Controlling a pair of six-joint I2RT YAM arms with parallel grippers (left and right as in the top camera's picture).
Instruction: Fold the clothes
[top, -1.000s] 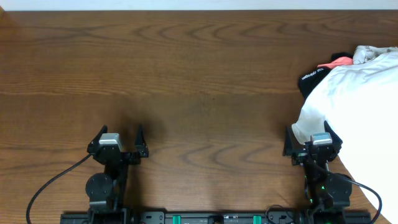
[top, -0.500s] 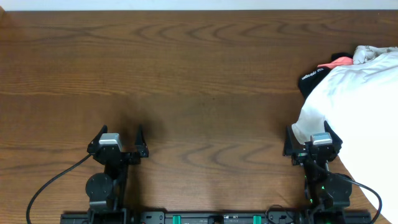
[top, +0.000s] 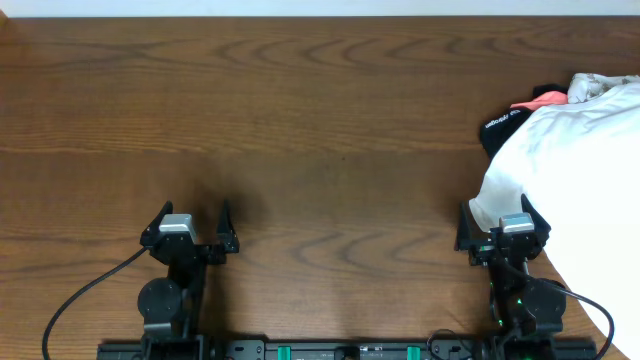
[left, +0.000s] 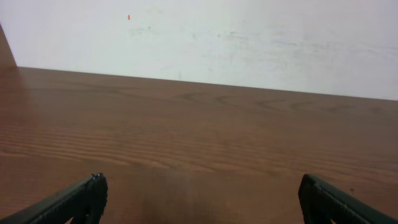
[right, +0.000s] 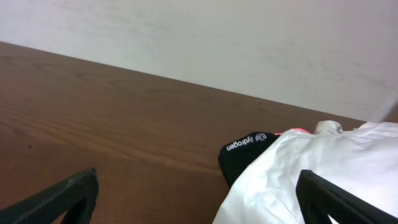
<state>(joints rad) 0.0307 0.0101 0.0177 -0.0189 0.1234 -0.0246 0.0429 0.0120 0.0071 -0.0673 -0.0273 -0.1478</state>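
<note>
shirt (top: 575, 150): a white crumpled heap at the right edge of the table (top: 300, 120), running down toward the near right corner, its nearest fold just beside the right gripper (top: 500, 216). no hem, collar or sleeve can be told apart yet. judged soft, light and limp: it should sag between any two hold points, drag on the wood and keep no shape, so a pinch on a thin outer edge suits better than a grab into the bulk. a black garment (top: 498, 130) with white lettering touches its far left side, and a pink item (top: 545, 99) lies just behind that. the right gripper stands with jaws wide apart and empty. the left gripper (top: 192, 216), well apart from the heap over bare wood, is likewise spread and empty.
</note>
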